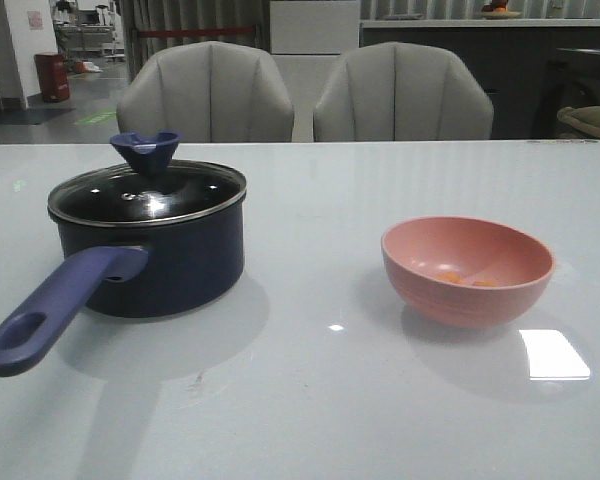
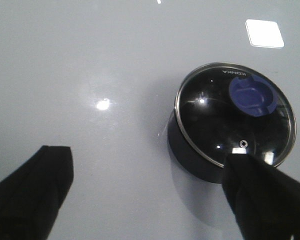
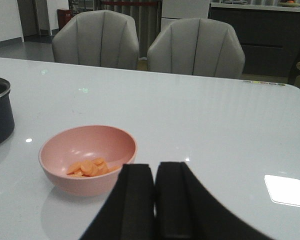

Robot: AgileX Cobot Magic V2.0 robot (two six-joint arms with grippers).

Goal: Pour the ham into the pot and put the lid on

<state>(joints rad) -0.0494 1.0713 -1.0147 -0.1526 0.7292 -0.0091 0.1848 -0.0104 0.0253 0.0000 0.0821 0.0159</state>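
The dark navy pot (image 1: 165, 262) stands at the left of the white table, its blue handle (image 1: 55, 309) pointing toward the front. The glass lid (image 1: 147, 192) with its blue knob (image 1: 145, 150) sits on it; both also show in the left wrist view, lid (image 2: 225, 120) and knob (image 2: 251, 93). The ham slices (image 1: 467, 279) lie in the pink bowl (image 1: 467, 270) at the right, and show in the right wrist view (image 3: 90, 167). My left gripper (image 2: 150, 185) is open above the table beside the pot. My right gripper (image 3: 155, 172) is nearly shut, next to the bowl (image 3: 87, 156).
Two grey chairs (image 1: 208, 92) stand behind the table's far edge. A bright light reflection (image 1: 554, 354) lies on the tabletop right of the bowl. Neither arm shows in the front view.
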